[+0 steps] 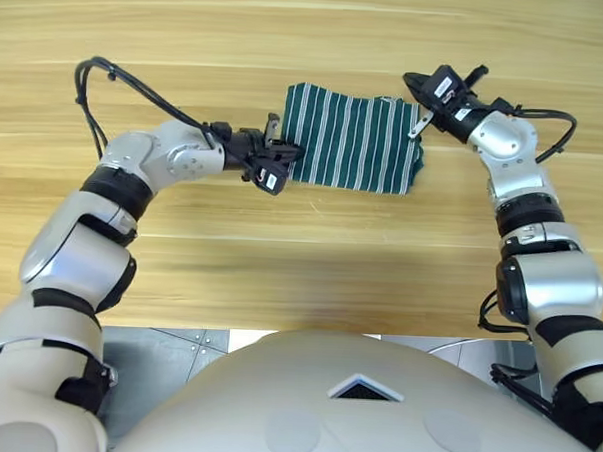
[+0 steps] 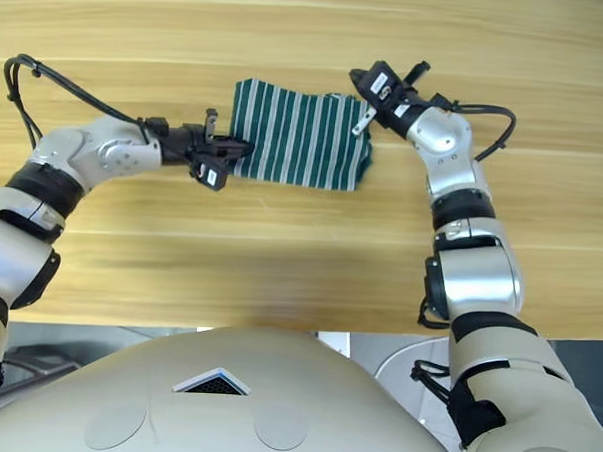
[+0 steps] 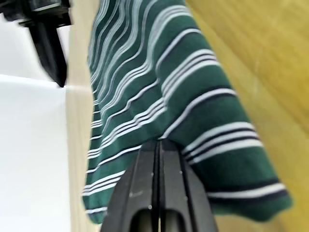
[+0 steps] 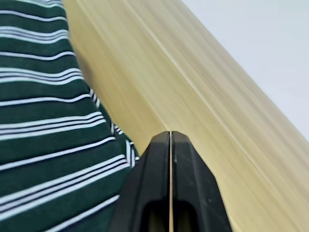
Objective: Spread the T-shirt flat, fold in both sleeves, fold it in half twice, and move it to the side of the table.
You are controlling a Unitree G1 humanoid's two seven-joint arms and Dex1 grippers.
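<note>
T-shirt [image 1: 353, 138], folded, upper centre of table [image 1: 301, 248]; left claw [image 1: 283, 155] and right claw [image 1: 420, 123], both closed, bracket its edges, probably for sliding aside.

Both wrist views cut off the T-shirt [image 3: 159, 96] at their edges.

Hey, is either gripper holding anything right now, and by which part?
Left gripper pinches the T-shirt by its left edge; right gripper shut beside its corner, hold unclear.

Soft striped cloth T-shirt [image 1: 353, 138], smooth wood-grain table [image 1: 280, 265] with slight sheen, matt black plastic left tool [image 3: 158, 142] and right tool [image 4: 170, 133]
</note>
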